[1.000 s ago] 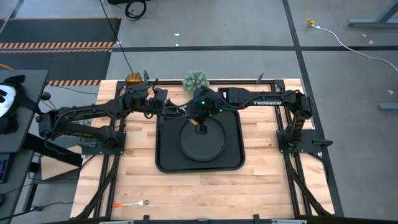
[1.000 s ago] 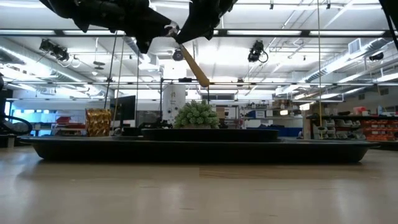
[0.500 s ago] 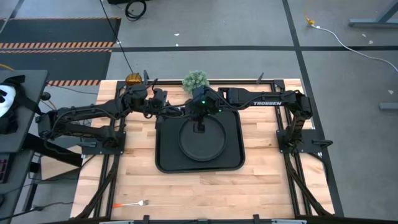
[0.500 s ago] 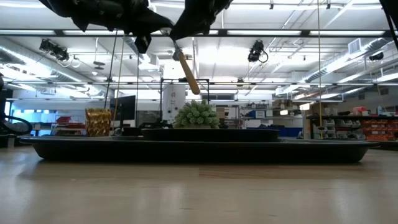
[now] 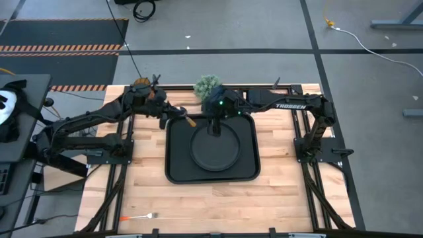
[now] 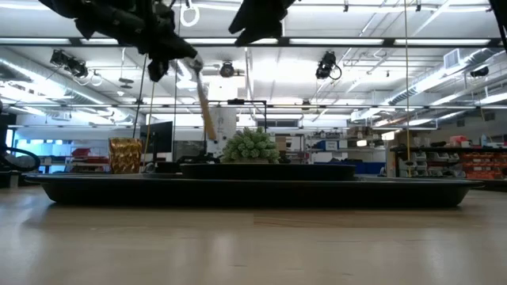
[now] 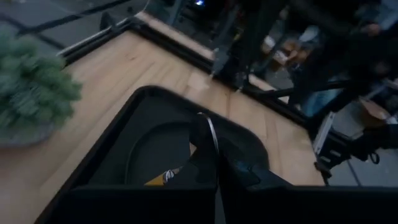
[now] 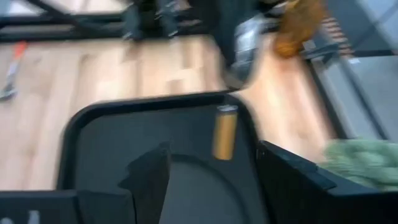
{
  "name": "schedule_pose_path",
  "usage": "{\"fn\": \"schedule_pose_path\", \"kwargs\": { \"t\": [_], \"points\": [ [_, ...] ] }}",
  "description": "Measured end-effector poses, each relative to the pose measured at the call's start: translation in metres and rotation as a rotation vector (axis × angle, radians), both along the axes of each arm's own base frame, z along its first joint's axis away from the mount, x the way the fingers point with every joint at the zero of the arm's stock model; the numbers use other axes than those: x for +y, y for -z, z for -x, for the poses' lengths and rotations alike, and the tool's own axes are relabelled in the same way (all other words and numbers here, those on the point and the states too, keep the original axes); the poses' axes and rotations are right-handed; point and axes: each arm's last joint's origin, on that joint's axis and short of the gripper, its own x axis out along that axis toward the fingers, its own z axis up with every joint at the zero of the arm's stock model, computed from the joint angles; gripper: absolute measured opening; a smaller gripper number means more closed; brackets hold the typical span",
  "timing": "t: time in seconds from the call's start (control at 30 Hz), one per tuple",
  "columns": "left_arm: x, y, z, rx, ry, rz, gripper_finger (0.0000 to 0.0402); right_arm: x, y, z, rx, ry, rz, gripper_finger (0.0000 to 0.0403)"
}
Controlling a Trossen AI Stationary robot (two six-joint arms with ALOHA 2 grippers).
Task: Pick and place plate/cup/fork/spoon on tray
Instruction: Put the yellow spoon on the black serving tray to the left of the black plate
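Note:
A spoon with a wooden handle [image 6: 204,117] hangs above the far left corner of the black tray [image 5: 177,168], with my left gripper [image 5: 176,116] shut on its metal end. The round black plate [image 5: 215,151] lies in the tray. My right gripper [image 8: 214,180] hovers open over the plate's far rim, with nothing between its fingers. The amber cup [image 5: 141,84] stands at the table's far left, behind my left arm. The fork [image 5: 135,217], with an orange handle, lies near the front left edge. My left gripper pinches the spoon's metal part [image 7: 211,129] between its two shut fingers, which slant in from the table's left. The wooden handle [image 8: 224,134] hangs below the fingers, tilted a little. It is clear of the tray.
A fuzzy green plant [image 5: 207,84] stands at the far edge behind the tray, close to my right arm. Bare wooden table lies left, right and in front of the tray.
My left gripper has shut on the spoon and my right gripper has opened and let it go. The left gripper has carried the spoon toward the table's left, from over the plate to the tray's far left corner. The handle has swung from a steep slant to nearly hanging.

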Motion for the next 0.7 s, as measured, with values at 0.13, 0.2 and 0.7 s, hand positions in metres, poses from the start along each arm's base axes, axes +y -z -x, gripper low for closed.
{"fn": "schedule_pose_path", "kwargs": {
  "t": [0.13, 0.2, 0.7],
  "points": [
    [-0.004, 0.001, 0.012, 0.101, -0.089, 0.068, 0.0004, -0.024, -0.010, 0.006, -0.035, 0.081, 0.005, 0.0248],
    [-0.011, -0.003, 0.016, 0.166, -0.104, 0.078, 0.0004, -0.039, -0.009, 0.008, -0.039, 0.112, -0.032, 0.0246],
    [-0.047, -0.028, 0.018, 0.356, -0.343, 0.238, 0.0004, -0.079, -0.004, 0.023, 0.044, 0.167, 0.004, 0.0240]
  ]
}}
